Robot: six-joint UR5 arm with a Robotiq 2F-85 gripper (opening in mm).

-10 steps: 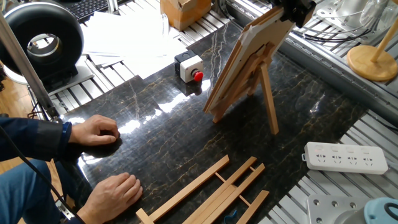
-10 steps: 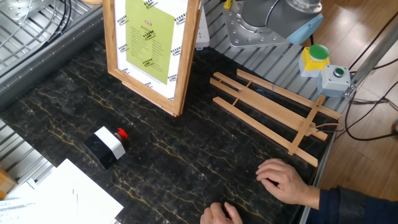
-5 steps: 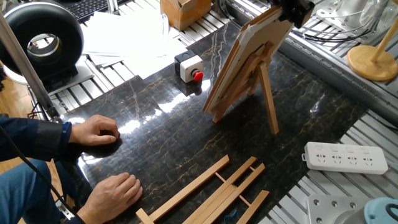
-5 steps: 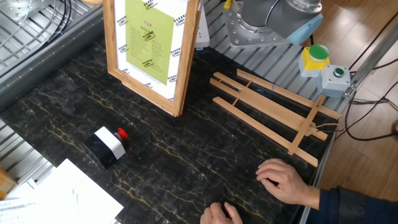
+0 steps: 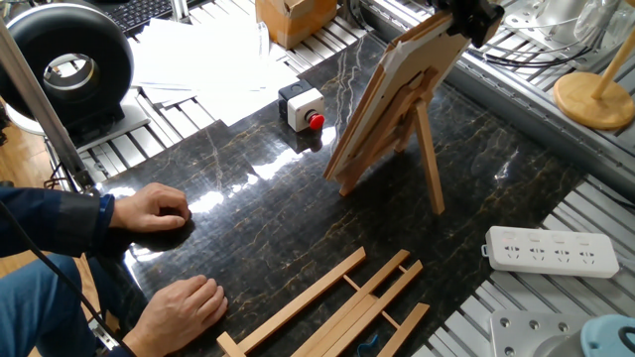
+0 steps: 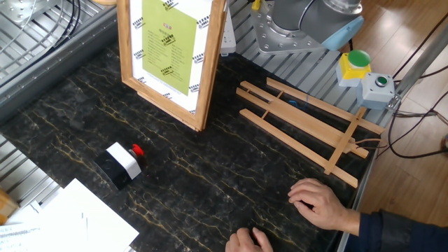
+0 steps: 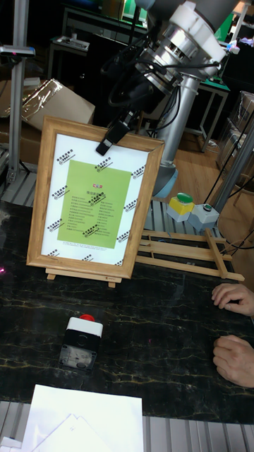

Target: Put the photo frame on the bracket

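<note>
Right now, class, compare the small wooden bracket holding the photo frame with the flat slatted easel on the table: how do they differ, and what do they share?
The bracket stands upright on its prop leg; the flat easel lies flat on the dark table. The bracket carries the photo frame on its ledge; the flat easel carries nothing. The bracket is short; the flat easel has longer slats. Both are light wood.
</note>
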